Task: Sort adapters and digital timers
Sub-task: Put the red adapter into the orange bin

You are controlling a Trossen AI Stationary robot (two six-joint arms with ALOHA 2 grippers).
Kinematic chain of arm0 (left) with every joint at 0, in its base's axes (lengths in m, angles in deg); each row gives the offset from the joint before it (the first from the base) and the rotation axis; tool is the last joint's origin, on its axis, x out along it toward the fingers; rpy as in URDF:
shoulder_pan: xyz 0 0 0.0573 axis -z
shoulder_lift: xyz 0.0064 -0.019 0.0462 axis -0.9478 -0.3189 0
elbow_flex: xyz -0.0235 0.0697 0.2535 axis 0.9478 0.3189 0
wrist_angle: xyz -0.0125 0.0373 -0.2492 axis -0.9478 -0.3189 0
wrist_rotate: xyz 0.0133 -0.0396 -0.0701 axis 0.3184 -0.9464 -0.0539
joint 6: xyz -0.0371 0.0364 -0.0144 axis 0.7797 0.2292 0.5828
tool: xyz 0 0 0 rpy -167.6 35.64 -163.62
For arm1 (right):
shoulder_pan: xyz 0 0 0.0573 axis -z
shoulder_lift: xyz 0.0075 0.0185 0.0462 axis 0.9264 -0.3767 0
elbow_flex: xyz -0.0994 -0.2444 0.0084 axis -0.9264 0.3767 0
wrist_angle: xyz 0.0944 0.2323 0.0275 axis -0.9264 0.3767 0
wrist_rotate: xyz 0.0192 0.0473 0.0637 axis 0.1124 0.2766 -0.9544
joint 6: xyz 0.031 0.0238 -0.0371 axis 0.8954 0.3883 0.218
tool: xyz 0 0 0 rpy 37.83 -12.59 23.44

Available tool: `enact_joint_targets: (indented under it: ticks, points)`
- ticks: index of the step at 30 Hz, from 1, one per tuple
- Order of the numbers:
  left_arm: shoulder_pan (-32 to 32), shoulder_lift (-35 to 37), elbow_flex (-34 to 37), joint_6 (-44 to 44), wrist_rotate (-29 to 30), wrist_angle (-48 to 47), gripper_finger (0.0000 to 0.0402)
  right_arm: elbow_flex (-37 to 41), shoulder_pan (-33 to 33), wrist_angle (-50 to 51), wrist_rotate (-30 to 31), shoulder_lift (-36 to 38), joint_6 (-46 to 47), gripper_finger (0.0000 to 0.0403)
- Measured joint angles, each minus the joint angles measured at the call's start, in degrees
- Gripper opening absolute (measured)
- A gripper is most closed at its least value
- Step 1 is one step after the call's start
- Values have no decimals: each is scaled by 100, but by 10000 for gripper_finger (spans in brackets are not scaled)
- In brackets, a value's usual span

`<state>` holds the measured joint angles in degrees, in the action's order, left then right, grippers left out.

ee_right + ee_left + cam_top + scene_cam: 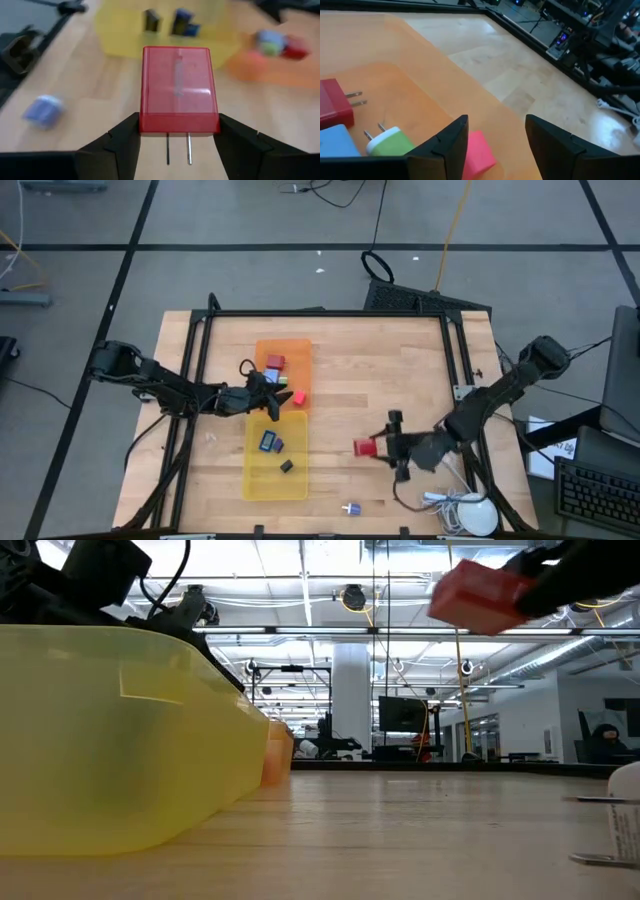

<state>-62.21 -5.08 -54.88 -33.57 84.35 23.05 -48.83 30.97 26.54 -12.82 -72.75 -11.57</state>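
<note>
A: What does the right gripper (pixel 177 137) have?

B: Its jaws are clamped on the red adapter (pixel 178 90), pinching its two flat sides near the pronged end, and in the low view it hangs clear above the desk (pixel 400 390), well apart from the bins.

A: How will it handle?

B: I'd judge it light and rigid, a hard plastic block. The smooth faces may slip, so the broad sides are the right place to hold, never the thin metal prongs.

A: And the left gripper (pixel 497 145)?

B: Its jaws stand apart, holding nothing, over the orange bin (pixel 262 350), just above a pink adapter (pixel 477 152). A green adapter (pixel 390 142), a light blue one and another red one lie beside it.

A: The timers?

B: Dark pieces sit in the yellow bin (pixel 255 485), including a blue timer (pixel 270 442).
</note>
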Motion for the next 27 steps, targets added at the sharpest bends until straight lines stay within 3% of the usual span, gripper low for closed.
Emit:
enact_joint_targets:
  ticks: [5,10,15,19,27]
  points:
    - [0,0,0,299,-1,98,203,80,806,-7,163,625,-679,209]
    - [-2,0,-2,924,-11,76,188,124,1383,-452,68,746,-605,209]
    - [-4,0,-18,1303,-546,73,166,451,1389,-1470,-936,503,-1184,209]
    - [-2,-2,-73,1244,-762,84,147,630,1406,-2093,-933,471,-1447,209]
    - [-4,-2,-74,1040,-758,134,128,646,1442,-2119,-906,467,-1593,210]
